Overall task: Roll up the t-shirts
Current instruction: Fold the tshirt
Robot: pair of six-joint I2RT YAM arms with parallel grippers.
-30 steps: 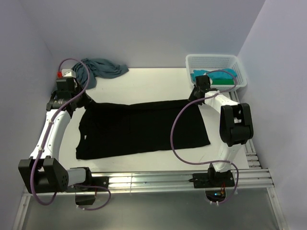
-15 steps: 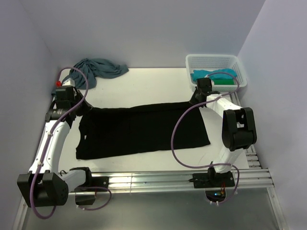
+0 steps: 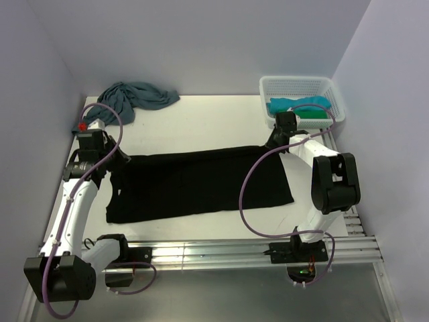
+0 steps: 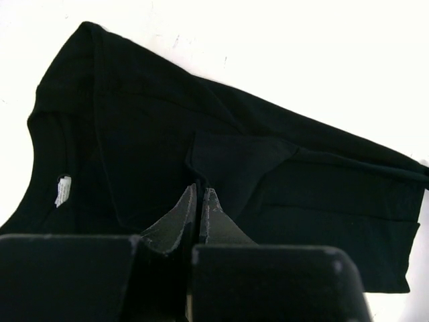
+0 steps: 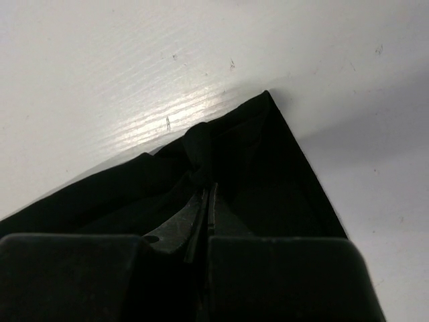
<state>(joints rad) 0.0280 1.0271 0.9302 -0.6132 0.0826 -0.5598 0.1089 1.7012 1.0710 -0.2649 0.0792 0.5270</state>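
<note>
Tightly, left pincer [image 4: 199, 192] and right pincer [image 5: 208, 189] pinch t-shirt [image 3: 201, 181].

Colours logged | centre: black t-shirt [image 3: 201, 184] | far left: dusty-blue t-shirt [image 3: 137, 97] | far right: white mesh basket [image 3: 295, 81], turquoise t-shirt [image 3: 298, 104], green t-shirt [image 3: 312, 114]

Right wrist view's left edge cutting off the black t-shirt [image 5: 268, 168], top external view's basket [image 3: 295, 82] wall partly hiding the turquoise t-shirt [image 3: 298, 104]

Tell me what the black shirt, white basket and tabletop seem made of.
The black t-shirt looks like soft matte knit cloth, maybe cotton: it folds limply. The white basket seems moulded plastic, with open mesh walls. The table is smooth white board, faintly glossy with fine grain lines.
</note>
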